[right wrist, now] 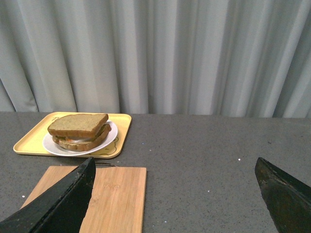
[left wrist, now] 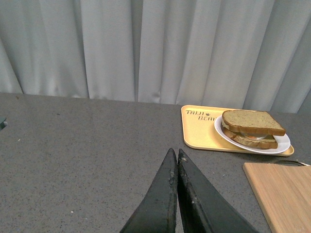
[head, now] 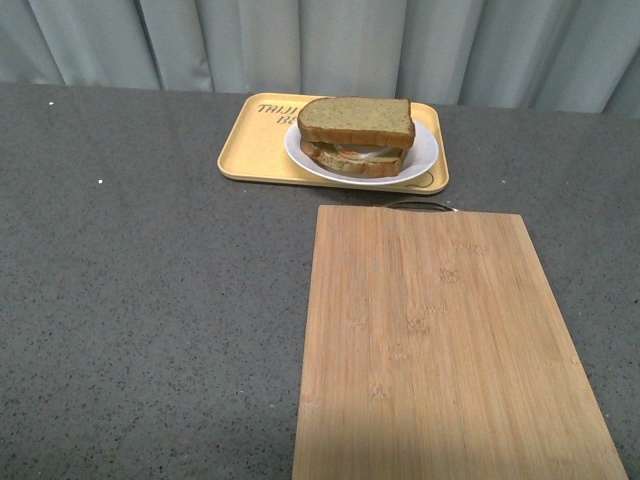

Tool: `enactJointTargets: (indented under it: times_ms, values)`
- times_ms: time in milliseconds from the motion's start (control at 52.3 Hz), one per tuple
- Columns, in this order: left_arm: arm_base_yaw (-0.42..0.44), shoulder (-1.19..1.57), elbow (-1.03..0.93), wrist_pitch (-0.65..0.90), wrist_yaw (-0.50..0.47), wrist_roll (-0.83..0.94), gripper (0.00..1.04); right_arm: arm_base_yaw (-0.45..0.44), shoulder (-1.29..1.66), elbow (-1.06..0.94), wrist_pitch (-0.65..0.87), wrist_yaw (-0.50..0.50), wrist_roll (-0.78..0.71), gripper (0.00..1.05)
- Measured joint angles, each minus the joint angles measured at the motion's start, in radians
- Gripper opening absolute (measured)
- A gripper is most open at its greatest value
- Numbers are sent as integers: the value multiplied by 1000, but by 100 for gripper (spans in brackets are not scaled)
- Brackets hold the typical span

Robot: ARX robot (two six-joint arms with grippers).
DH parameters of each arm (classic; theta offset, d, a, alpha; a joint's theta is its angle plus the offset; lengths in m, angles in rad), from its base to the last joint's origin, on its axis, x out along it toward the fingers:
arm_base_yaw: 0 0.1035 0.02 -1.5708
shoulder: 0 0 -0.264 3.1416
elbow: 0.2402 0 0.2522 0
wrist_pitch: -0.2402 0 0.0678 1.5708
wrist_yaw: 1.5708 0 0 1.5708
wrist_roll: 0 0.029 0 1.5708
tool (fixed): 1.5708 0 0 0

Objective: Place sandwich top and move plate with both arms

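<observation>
Sandwich top [head: 356, 120]: sits on the stacked sandwich, on the plate.
Plate [head: 422, 160]: on the yellow tray [head: 255, 150], at the worktop's far edge.
Left gripper [left wrist: 176, 160]: fingertips pressed together, holding nothing.
Right gripper [right wrist: 175, 177]: fingers spread wide, holding nothing.
Cutting board [head: 440, 350]: near edge, bare.

- sandwich top [head: 356, 119]: brown, speckled, darker crust
- plate [head: 420, 157]: plain white
- tray [head: 252, 150]: yellow, dark lettering
- cutting board [head: 440, 350]: light wood grain
- table [head: 140, 300]: dark grey, flecked
- curtain [head: 300, 45]: pale grey
</observation>
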Motion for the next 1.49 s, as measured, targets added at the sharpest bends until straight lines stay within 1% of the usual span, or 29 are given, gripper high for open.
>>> enactJointTargets:
  times_ms: [38,77,115,153,230,478,555,670,708,727,784,842,918,956,1033,1492]
  values:
    - [0,-11,0,-11,0,0,4,0,0,0,0,0,0,95]
    - [0,-48,0,-54,0,0,4,0,0,0,0,0,0,95]
    - [0,-105,0,-138,0,0,4,0,0,0,0,0,0,95]
    - [0,-140,0,-172,0,0,4,0,0,0,0,0,0,95]
    - [0,-177,0,-183,0,0,4,0,0,0,0,0,0,95]
    - [0,-180,0,-187,0,0,4,0,0,0,0,0,0,95]
    - [0,-180,0,-187,0,0,15,0,0,0,0,0,0,95]
    - [0,-180,0,-187,0,0,42,0,0,0,0,0,0,95]
    - [0,-181,0,-187,0,0,49,0,0,0,0,0,0,95]
    - [0,-181,0,-187,0,0,55,0,0,0,0,0,0,95]
    - [0,-181,0,-187,0,0,69,0,0,0,0,0,0,95]
    - [0,-181,0,-187,0,0,80,0,0,0,0,0,0,95]
    - [0,-181,0,-187,0,0,97,0,0,0,0,0,0,95]
    - [0,-181,0,-187,0,1,100,0,0,0,0,0,0,95]
    - [0,-181,0,-187,0,1,98,0,0,0,0,0,0,95]
    - [0,-181,0,-187,0,1,98,0,0,0,0,0,0,95]
